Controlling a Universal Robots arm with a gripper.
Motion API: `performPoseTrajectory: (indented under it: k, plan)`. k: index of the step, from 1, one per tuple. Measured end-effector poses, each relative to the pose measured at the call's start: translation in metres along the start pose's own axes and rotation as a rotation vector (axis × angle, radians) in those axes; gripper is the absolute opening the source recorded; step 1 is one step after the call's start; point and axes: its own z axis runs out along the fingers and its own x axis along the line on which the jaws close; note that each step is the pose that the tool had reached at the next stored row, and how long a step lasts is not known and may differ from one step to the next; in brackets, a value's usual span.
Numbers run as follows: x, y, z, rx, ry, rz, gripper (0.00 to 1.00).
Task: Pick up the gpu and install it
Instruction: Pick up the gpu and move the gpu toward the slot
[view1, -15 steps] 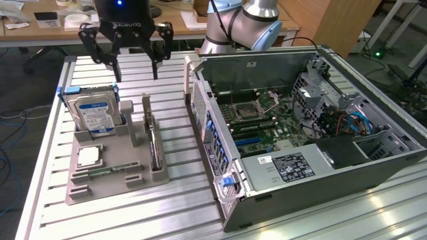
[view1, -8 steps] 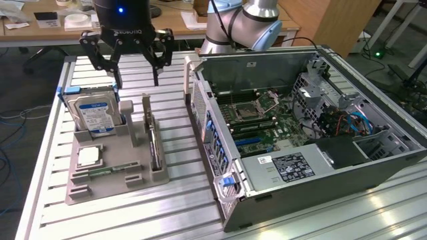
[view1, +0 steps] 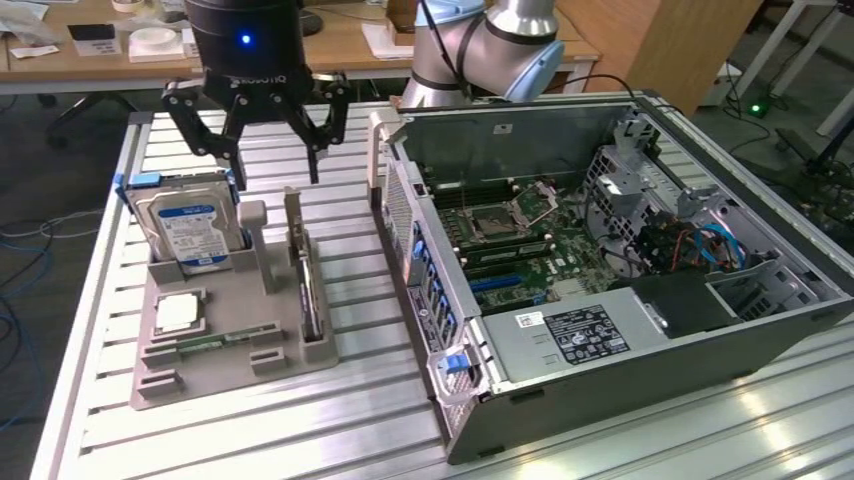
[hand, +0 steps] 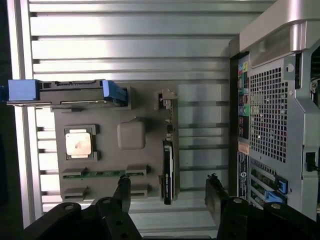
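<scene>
The gpu (view1: 310, 300) is a thin black card standing edge-on in a slot on the grey holder tray (view1: 220, 372), on the side nearest the computer case. In the wrist view the gpu (hand: 168, 170) runs lengthwise between my two black fingers (hand: 122, 192). My gripper (view1: 278, 172) hangs open above the back of the tray, apart from the card and holding nothing. In the wrist view the gripper (hand: 168, 195) straddles one end of the card from above.
The open computer case (view1: 601, 250) lies at the exterior view's right with its motherboard (view1: 534, 240) exposed; its rear panel (hand: 275, 100) faces the tray. On the tray stand a silver hard drive (view1: 187, 225), a processor chip (view1: 178, 312) and a green memory stick (hand: 102, 173). A ribbed metal table (view1: 347, 430) lies beneath.
</scene>
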Motion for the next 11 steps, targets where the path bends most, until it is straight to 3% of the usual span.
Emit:
performPoseTrajectory:
  k: [11]
  plan:
    - [0.0, -0.0077, 0.0139, -0.0012, 0.0002, 0.0, 0.71]
